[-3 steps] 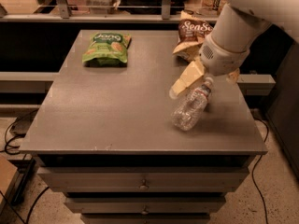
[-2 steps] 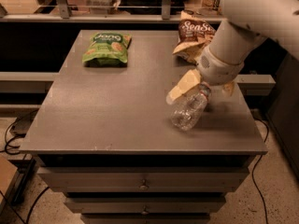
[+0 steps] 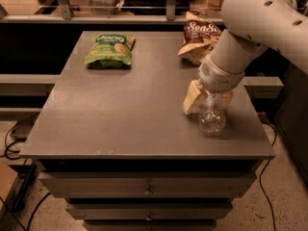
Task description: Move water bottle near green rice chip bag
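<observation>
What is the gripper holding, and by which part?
The gripper, over the grey table's right side, holds nothing yet; it is closing on the clear ribbed plastic water bottle's upper part, fingers on either side.

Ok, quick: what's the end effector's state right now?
End effector: closing on the water bottle, one finger on each side of its upper part, at the right front of the table.

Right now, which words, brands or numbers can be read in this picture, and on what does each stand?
"SeaS": white script on the brown chip bag; the rest is cut off by the arm.
Green rice chip bag: white lettering, too blurred to read.
Water bottle, under the gripper: label unreadable.
</observation>
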`<state>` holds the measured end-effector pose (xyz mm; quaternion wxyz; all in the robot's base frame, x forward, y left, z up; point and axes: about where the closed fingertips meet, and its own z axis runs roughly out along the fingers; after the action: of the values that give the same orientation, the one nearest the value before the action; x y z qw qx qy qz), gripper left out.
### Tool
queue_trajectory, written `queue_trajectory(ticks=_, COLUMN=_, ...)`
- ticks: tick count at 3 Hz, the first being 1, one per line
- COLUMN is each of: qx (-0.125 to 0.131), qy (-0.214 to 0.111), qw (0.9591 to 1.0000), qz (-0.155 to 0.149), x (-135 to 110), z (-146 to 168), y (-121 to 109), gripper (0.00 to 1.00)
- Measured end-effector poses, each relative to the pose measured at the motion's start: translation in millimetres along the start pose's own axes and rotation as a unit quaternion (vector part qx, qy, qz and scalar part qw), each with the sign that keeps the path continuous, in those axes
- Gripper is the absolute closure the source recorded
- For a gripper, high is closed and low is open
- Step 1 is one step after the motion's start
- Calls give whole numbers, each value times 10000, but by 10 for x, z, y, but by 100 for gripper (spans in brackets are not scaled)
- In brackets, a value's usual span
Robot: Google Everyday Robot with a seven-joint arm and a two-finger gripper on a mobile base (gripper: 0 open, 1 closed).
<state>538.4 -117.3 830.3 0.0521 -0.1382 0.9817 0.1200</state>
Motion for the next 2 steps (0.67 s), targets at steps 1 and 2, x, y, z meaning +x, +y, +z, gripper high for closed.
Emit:
queue_trajectory(ticks=1, qx=0, qy=-1, qw=10000, qz=0, x=-4, z=-27, y=6, gripper=69)
queue_trajectory(ticks=2, qx=33, qy=-402, qw=9991, qz=-96, x=-184, z=-227, y=-26, gripper=91)
